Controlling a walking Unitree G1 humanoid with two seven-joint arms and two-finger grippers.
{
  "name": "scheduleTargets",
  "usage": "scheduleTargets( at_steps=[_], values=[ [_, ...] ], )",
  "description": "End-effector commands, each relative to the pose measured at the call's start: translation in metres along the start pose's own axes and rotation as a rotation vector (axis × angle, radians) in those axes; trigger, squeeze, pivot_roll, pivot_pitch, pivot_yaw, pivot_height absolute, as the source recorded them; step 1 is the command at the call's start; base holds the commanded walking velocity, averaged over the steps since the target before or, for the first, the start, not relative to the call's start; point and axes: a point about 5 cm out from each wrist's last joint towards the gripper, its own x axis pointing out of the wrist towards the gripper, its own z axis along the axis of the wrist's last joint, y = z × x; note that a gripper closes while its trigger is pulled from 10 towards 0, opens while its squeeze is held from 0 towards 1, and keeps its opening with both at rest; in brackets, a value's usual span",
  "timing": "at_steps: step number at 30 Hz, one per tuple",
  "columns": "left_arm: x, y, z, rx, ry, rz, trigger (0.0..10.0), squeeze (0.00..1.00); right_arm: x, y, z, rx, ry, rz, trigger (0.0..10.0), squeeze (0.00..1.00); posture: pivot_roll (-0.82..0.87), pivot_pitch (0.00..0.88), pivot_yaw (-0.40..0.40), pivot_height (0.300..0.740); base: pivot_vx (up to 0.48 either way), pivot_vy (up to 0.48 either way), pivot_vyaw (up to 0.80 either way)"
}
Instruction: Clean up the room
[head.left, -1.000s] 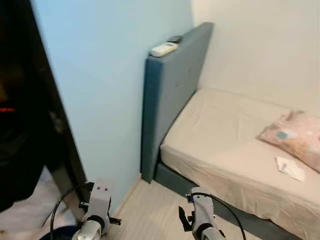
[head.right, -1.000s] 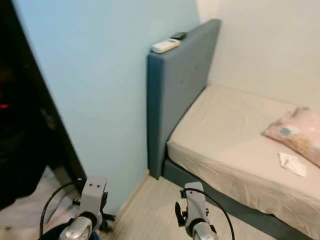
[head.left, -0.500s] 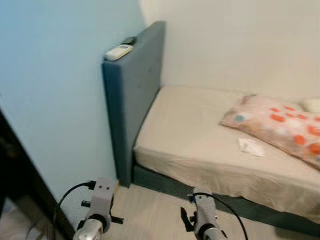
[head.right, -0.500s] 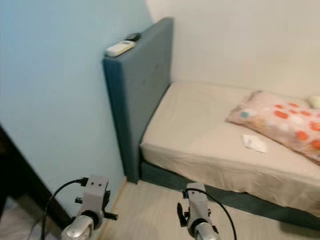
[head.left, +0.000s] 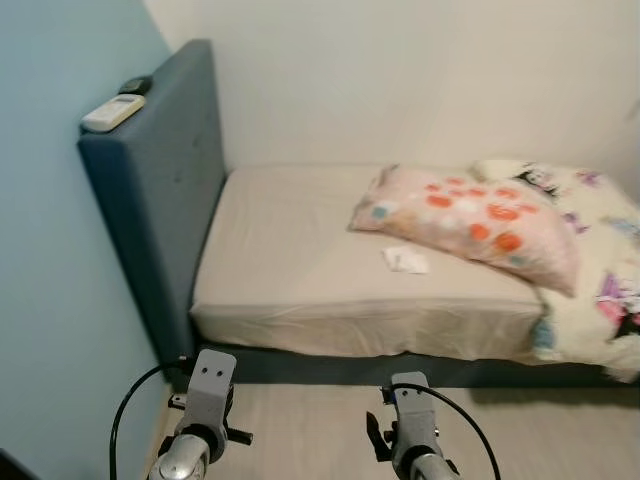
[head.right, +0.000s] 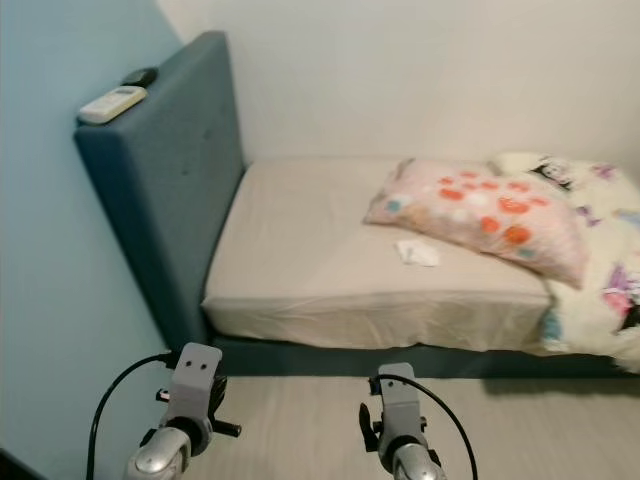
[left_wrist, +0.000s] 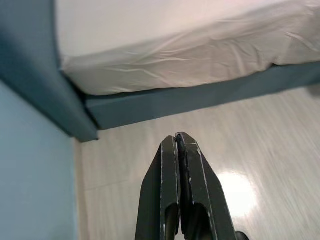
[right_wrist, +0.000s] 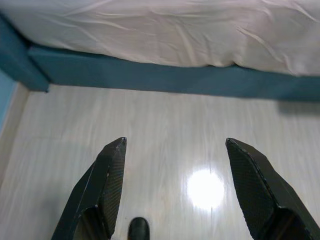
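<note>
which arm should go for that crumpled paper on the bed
Likely the right. The right hand is open, and the crumpled paper lies on the bed ahead of that arm. The left hand is shut, nearer the headboard.

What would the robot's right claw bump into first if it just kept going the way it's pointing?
Probably the pale wooden floor. The right gripper, fingers open, points down at bare floorboards, with the bed's blue base beyond them. Depth is hard to judge, so a shallower path could reach that base instead.

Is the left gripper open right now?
No, in the left wrist view the left gripper has its two black fingers pressed together, holding nothing above the floor.
</note>
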Motion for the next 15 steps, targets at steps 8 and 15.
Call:
scheduleTargets(
  at_steps=[8, 15],
  values=[
    [-0.0042, 0.0013, 0.0006, -0.041, -0.038, 0.010, 10.0, 0.00, -0.0035, 0.0032, -0.0049, 0.015, -0.006, 0.032, 10.0, 0.00, 0.05, 0.132, -0.051, 0.735, 0.000, 0.000, -0.26],
    [-0.0046, -0.0007, 0.0058, -0.049, -0.074, -0.004, 10.0, 0.00, -0.0027, 0.0038, -0.0024, 0.015, -0.016, 0.037, 10.0, 0.00, 0.05, 0.127, -0.057, 0.735, 0.000, 0.000, 0.00]
  ],
)
